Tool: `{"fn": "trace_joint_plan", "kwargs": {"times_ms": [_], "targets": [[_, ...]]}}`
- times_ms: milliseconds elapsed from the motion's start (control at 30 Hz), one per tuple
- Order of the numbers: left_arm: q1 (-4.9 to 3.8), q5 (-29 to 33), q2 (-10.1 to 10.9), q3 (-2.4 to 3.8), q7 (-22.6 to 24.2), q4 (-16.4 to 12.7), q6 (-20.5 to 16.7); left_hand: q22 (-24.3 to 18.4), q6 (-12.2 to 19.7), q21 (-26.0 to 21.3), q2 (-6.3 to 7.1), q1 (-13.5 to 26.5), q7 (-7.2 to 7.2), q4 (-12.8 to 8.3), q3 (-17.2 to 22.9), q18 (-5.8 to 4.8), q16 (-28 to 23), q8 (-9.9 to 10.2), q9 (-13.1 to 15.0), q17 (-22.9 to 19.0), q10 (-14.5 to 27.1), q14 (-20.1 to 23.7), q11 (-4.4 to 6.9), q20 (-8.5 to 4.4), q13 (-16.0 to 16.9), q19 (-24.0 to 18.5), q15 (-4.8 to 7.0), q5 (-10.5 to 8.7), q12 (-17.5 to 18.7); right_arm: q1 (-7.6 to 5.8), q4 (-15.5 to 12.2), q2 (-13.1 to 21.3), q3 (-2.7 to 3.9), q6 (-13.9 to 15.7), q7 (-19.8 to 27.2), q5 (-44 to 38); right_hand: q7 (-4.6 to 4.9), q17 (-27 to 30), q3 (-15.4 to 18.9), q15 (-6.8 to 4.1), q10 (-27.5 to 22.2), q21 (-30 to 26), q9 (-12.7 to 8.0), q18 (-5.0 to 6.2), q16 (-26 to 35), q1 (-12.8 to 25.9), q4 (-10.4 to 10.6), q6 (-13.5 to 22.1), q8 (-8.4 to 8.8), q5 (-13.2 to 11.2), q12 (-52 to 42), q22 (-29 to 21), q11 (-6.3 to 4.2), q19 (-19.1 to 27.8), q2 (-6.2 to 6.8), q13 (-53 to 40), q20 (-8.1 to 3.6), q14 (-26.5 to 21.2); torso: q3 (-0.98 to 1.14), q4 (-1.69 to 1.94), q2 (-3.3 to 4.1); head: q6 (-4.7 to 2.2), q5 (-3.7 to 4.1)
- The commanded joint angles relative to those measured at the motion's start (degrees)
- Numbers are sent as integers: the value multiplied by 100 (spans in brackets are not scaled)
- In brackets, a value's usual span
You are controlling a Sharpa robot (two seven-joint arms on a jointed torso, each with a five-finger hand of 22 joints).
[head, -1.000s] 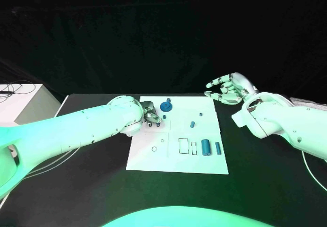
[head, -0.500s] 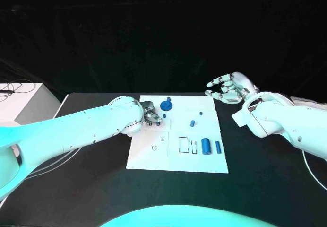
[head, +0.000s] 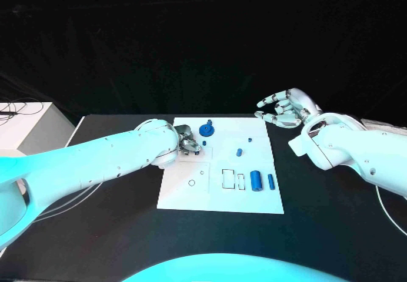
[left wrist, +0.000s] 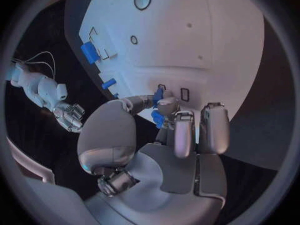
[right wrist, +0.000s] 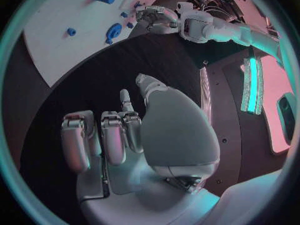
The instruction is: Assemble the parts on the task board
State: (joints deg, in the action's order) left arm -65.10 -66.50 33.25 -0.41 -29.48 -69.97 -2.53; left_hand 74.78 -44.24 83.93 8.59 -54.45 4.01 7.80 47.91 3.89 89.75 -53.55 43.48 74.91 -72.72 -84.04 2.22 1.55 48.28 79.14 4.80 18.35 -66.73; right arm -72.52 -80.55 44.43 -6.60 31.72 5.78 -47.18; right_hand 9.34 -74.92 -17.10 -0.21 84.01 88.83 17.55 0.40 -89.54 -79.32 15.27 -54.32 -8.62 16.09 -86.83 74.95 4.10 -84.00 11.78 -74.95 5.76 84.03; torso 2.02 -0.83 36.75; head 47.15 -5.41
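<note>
The white task board lies mid-table. My left hand is low over its far-left area, and its fingertips pinch a small blue part against the board. A blue round gear-like part sits just beyond that hand. A small blue piece and a tiny one lie mid-board. Two blue cylinders lie side by side near the right edge, beside empty rectangular slots. My right hand hangs above the table past the board's far right corner, fingers apart and holding nothing.
A white box with cables stands off the table's left side. An oval hole shows in the board's left part. Bare black table surrounds the board.
</note>
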Motion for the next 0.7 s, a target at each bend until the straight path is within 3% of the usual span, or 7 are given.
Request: {"fn": "trace_joint_plan", "kwargs": {"times_ms": [33, 700], "targets": [[15, -55, -13, -5, 34, -1, 182, -3, -233, 23, -77, -13, -206, -1001, 1017, -40, -25, -11, 363, 1402, -21, -563, -6, -8, -9, 15, 37, -27, 13, 3, -6, 1, 3, -57, 41, -45, -11, -1285, -13, 39, 341, -20, 8, -4, 28, 61, 24, 41, -17, -14, 22, 1417, 29, -531, -13, -1261, 34, 543, -4, 4, -3, 8, 7], [17, -307, -9, -15, 11, -28, 474, -30, -221, 11, -63, -13, -204, -1008, 1004, -35, -23, -3, 365, 1407, -15, -564, -8, -9, -16, -4, 36, -48, 17, 4, -1, 4, 3, -65, 41, -41, -11, -1280, -15, 39, 341, -20, 10, -4, 29, 76, 32, 43, -20, -13, 22, 1417, 30, -532, -15, -1261, 34, 542, -2, 5, -1, 25, -6]]}}
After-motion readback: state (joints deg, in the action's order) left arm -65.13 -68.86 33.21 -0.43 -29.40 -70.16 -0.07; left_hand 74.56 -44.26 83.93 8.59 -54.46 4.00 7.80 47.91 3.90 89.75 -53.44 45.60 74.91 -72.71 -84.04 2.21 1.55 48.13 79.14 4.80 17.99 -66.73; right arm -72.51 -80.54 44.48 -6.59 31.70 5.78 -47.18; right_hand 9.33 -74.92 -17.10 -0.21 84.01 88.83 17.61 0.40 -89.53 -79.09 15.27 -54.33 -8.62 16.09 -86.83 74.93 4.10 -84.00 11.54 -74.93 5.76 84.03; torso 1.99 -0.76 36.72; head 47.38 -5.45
